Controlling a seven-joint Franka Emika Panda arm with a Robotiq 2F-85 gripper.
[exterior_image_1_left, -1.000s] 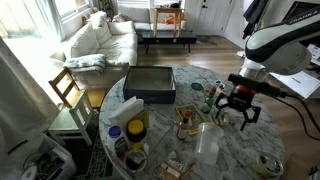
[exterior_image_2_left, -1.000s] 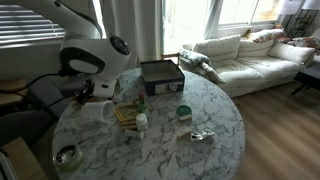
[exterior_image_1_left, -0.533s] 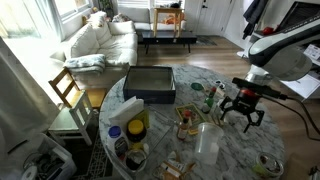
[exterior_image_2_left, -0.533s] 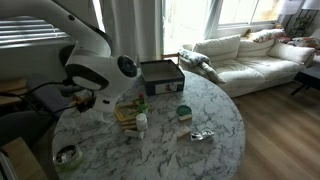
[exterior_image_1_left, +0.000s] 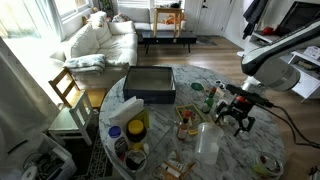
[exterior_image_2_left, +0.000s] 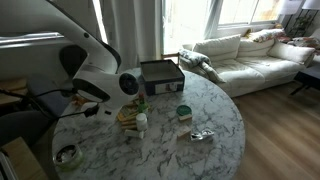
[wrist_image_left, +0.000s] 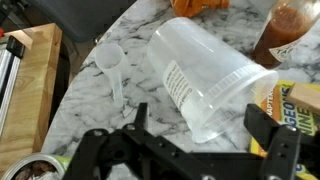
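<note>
Looking down the wrist camera, I see the clear plastic cup apparently lying on its side on the marble table, just beside the sauce bottle. I judge it light, thin-walled and slick, so it is likely to roll or buckle. I would pinch it gently across mid-wall. The gripper hangs over it, jaws wide apart. A white scoop lies across the cup from the bottle. An exterior view shows the gripper clear above the table, which the wrist cannot show. In an exterior view the arm hides the cup.
</note>
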